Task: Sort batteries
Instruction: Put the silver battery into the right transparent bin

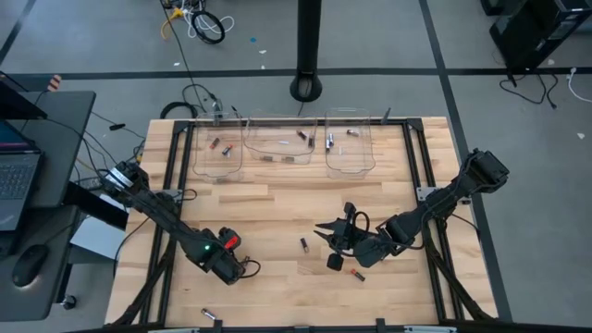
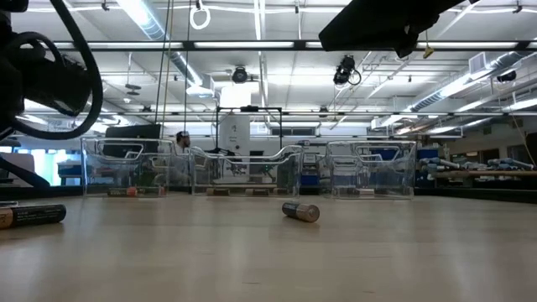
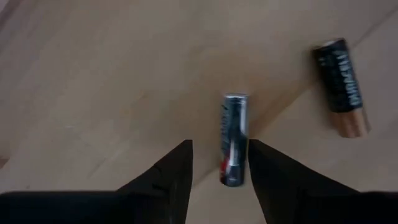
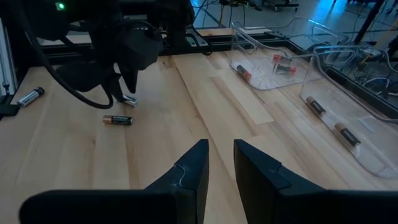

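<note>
My left gripper point(image 1: 248, 269) is low over the near-left table and open. A silver-and-black battery point(image 3: 233, 140) lies on the wood with its near end between the fingers; the right wrist view shows it under the fingertips point(image 4: 129, 99). A black, copper-ended battery point(image 3: 342, 87) point(image 1: 303, 245) lies just beyond. My right gripper point(image 1: 326, 239) hovers near the table's middle, open with a narrow gap point(image 4: 221, 155) and nothing between the fingers. A red-ended battery point(image 1: 356, 274) lies beside it. Another battery point(image 1: 211, 315) rests by the near edge. My left gripper stands astride the near end point(image 3: 231, 171) of the silver-and-black battery, fingers along its length and pointing almost straight down. A gap shows on one side. The other finger point(image 3: 264, 168) sits right beside it; whether it touches, I cannot tell. The battery lies flat on the wood.
Three clear plastic bins stand along the far edge: left point(image 1: 199, 162), middle point(image 1: 277, 150), right point(image 1: 365, 159), each holding a few batteries point(image 1: 302, 136). Black rails frame the table's sides. Bare wood spans the middle between the bins and both grippers.
</note>
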Motion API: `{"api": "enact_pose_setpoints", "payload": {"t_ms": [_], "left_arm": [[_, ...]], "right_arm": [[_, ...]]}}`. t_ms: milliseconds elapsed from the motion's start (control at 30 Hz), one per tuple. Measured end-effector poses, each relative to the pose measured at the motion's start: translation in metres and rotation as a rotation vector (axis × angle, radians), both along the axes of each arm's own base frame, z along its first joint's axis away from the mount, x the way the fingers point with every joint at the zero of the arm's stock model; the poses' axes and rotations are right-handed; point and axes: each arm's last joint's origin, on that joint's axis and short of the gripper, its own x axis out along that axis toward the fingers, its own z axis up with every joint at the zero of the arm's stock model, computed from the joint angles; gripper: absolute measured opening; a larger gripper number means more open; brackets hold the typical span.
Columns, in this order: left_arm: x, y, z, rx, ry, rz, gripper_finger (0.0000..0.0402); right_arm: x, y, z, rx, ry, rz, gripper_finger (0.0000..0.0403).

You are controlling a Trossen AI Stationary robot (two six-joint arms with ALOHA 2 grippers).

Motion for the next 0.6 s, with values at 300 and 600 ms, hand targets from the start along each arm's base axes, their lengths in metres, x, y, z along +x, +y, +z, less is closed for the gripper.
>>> {"api": "enact_pose_setpoints", "payload": {"t_ms": [300, 600], "left_arm": [[-0.002, 0.002, -0.01, -0.026, -0.037, 0.0, 0.0162], [-0.003, 0.002, -0.01, -0.013, -0.022, -0.05, 0.0091]], "right_arm": [[0.0, 0.0, 0.0, 0.0, 0.0, 0.0, 0.0085], [0.0, 0.0, 0.0, 0.0, 0.0, 0.0, 0.0085]]}}
